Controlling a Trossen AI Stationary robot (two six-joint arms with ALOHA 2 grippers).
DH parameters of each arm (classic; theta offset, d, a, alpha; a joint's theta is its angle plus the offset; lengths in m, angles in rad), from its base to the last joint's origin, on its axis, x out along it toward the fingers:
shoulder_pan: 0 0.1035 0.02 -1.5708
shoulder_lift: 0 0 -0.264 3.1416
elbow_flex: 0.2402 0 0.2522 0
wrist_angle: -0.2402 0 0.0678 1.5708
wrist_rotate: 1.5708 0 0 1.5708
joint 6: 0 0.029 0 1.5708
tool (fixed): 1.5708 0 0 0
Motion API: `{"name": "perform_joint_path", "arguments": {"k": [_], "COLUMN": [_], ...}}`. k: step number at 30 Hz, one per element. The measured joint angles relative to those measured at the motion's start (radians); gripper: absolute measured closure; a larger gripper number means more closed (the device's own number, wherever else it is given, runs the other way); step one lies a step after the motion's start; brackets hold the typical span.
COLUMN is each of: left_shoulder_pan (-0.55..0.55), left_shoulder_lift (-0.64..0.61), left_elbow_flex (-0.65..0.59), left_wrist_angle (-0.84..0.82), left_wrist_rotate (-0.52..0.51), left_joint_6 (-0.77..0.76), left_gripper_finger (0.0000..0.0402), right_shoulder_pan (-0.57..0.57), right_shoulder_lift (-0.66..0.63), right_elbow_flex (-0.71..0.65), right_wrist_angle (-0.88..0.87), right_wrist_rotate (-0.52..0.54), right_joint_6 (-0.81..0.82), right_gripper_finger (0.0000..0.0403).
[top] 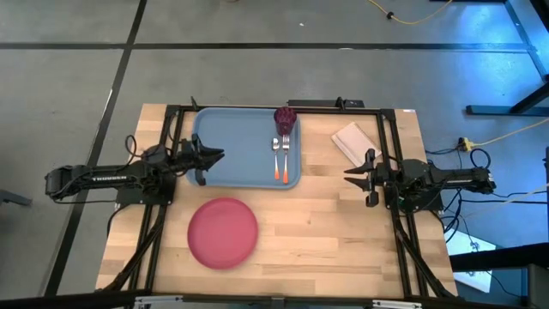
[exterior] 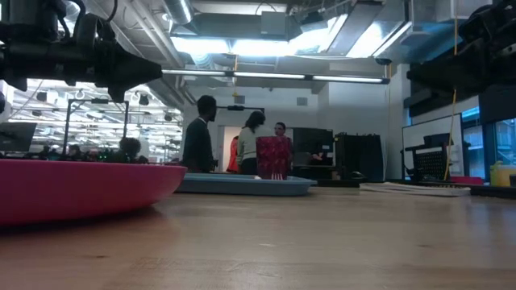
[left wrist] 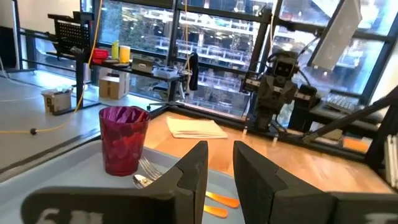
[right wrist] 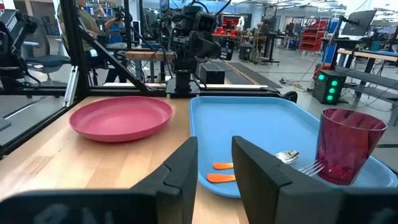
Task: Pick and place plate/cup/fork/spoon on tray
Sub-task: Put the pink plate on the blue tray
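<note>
On the tray: cup, fork, spoon are sitting by its right edge.
Plate: lying on the bench.
Napkin: lying near right gripper.
Left gripper, right gripper: fingers standing apart, empty.

- Cool bluish light is falling across the floor at the far right of the high view; the table is reading evenly lit, shadows soft.
- Ceiling light panels are glaring white in the low view; both arms are showing there as dark silhouettes.
- The near plate is blurring at the left edge; the wood grain nearest the lens is smearing out of focus.
- Daylight is coming through the windows in the left wrist view.
- In the right wrist view the cup is glowing translucent.
</note>
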Motion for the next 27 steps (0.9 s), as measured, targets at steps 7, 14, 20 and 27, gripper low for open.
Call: {"name": "perform_joint_path", "arguments": {"k": [7, 14, 20, 27], "left_shoulder_pan": [-0.013, -0.155, -0.316, -0.461], "left_shoulder_lift": [0.003, 0.140, 0.281, 0.395], "left_elbow_flex": [0.117, 0.433, 0.624, 0.666], "left_wrist_angle": [-0.148, -0.748, -1.181, -1.288], "left_wrist_rotate": [0.129, 0.146, 0.091, 0.014], "left_joint_6": [-0.108, -0.106, -0.232, -0.385], "left_gripper_finger": [0.0333, 0.0333, 0.0333, 0.0333], "right_shoulder_pan": [0.000, 0.000, 0.000, 0.000], "right_shoulder_lift": [0.000, 0.000, 0.000, 0.000], "right_elbow_flex": [0.000, 0.000, 0.000, 0.000], "right_wrist_angle": [0.003, 0.009, 0.008, 0.007], "right_wrist_rotate": [0.000, 0.000, 0.000, 0.000], "right_joint_6": [0.049, 0.046, 0.051, 0.053], "right_gripper_finger": [0.0299, 0.0299, 0.0299, 0.0299]}}
